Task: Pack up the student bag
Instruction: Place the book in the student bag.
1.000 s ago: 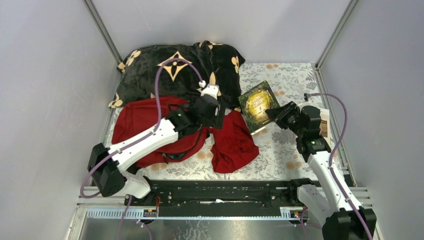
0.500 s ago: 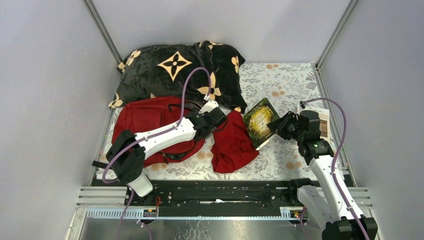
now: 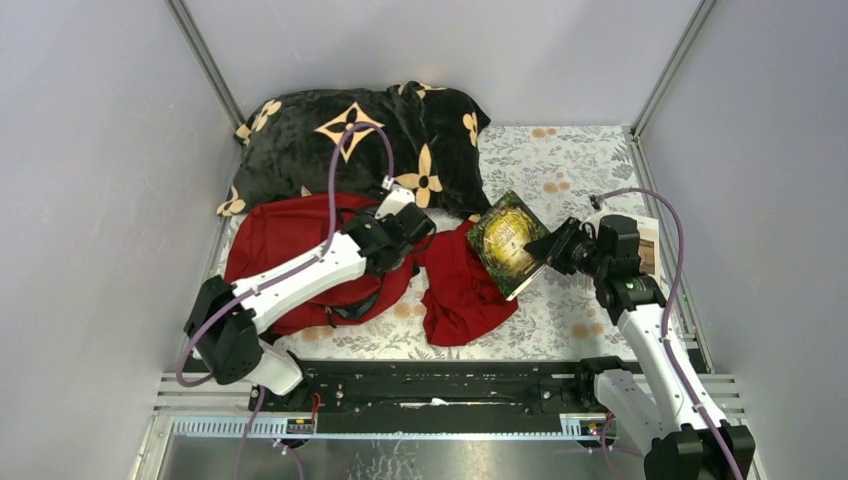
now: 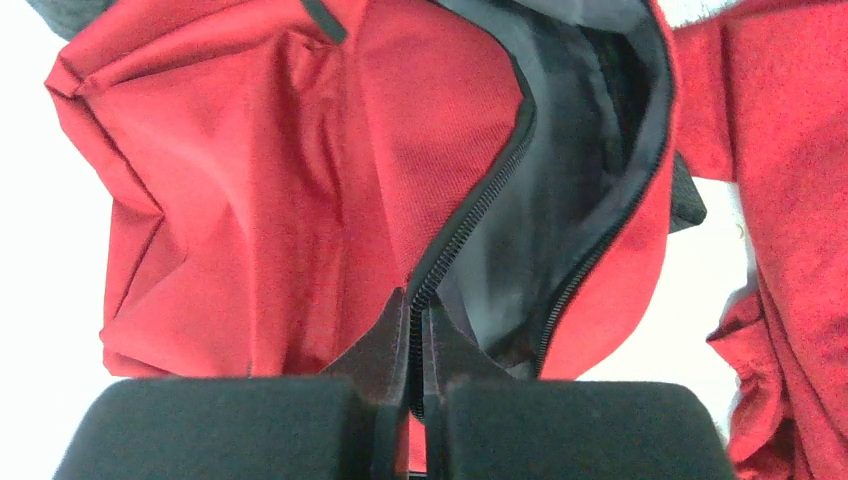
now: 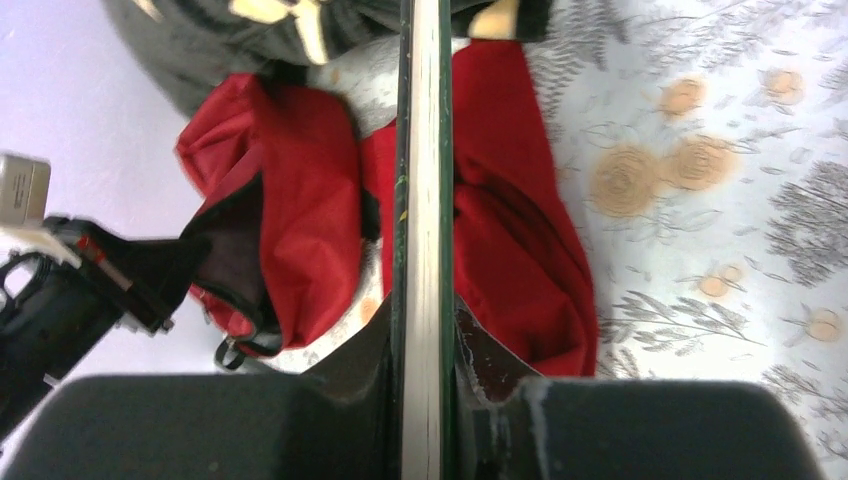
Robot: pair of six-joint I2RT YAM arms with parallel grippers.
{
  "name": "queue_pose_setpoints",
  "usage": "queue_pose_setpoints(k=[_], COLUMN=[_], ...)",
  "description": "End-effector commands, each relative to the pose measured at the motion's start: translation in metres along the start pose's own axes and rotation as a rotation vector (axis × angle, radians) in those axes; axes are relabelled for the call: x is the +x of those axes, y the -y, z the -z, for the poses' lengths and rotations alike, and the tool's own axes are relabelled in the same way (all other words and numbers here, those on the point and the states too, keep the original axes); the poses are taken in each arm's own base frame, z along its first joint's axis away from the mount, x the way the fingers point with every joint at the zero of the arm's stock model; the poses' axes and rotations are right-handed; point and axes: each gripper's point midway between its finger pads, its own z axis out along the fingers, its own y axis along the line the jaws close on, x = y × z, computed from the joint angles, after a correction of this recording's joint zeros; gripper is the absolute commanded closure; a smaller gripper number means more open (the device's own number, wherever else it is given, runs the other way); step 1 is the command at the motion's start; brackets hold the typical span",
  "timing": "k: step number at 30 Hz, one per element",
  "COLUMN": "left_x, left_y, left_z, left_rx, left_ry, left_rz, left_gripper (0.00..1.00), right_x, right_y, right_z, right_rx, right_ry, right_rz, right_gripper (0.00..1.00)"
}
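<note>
The backpack [image 3: 270, 240] lies on the left half of the table [image 3: 580, 160], just in front of the black blanket [image 3: 340, 140], with its top turned toward the middle and its main zip undone. The left gripper [image 4: 418, 300] has its fingers pressed together on the near zip edge of that opening. I take this as a hold meant to lift the mouth wide so something can slide in, and the dark lining [image 4: 570, 170] shows inside. The right gripper [image 5: 425, 335] is clamped on one edge of the book [image 3: 505, 238], holding it tilted off the table, partly over the red cloth [image 3: 465, 290] and near the bag's mouth, likely lined up to go in. Counted: one backpack, one book, one red cloth, one blanket, two arms, and a pale printed sheet [image 3: 650, 250] half hidden behind the right arm
</note>
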Motion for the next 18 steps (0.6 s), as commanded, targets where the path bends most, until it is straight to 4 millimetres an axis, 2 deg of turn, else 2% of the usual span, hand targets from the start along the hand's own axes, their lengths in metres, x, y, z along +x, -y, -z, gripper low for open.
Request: queue_pose_setpoints(k=[1, 3, 5, 8, 10, 13, 18], left_x=[-0.033, -0.048, -0.062, -0.076, -0.083, -0.087, -0.092], left_y=[-0.043, -0.061, -0.078, -0.104, -0.122, -0.134, -0.149], left_z=[0.026, 0.037, 0.050, 0.062, 0.068, 0.071, 0.081], left_rx=[-0.010, 0.047, 0.128, 0.226, 0.244, 0.259, 0.247], left_ry=[0.073, 0.107, 0.168, 0.229, 0.252, 0.275, 0.340], left_rz=[0.184, 0.294, 0.355, 0.448, 0.527, 0.595, 0.695], left_gripper=[1.00, 1.00, 1.00, 1.00, 1.00, 1.00, 1.00], right_x=[-0.030, -0.021, -0.010, -0.002, 0.009, 0.027, 0.069], right_y=[-0.090, -0.122, -0.138, -0.150, -0.170, -0.195, -0.209], right_z=[0.023, 0.036, 0.045, 0.041, 0.037, 0.014, -0.047], right_rx=[-0.363, -0.532, -0.627, -0.681, -0.754, -0.756, -0.702], right_ry=[0.042, -0.047, -0.157, -0.222, -0.253, -0.304, -0.461], right_rz=[0.160, 0.225, 0.249, 0.202, 0.169, 0.162, 0.116], right_gripper=[1.00, 1.00, 1.00, 1.00, 1.00, 1.00, 1.00])
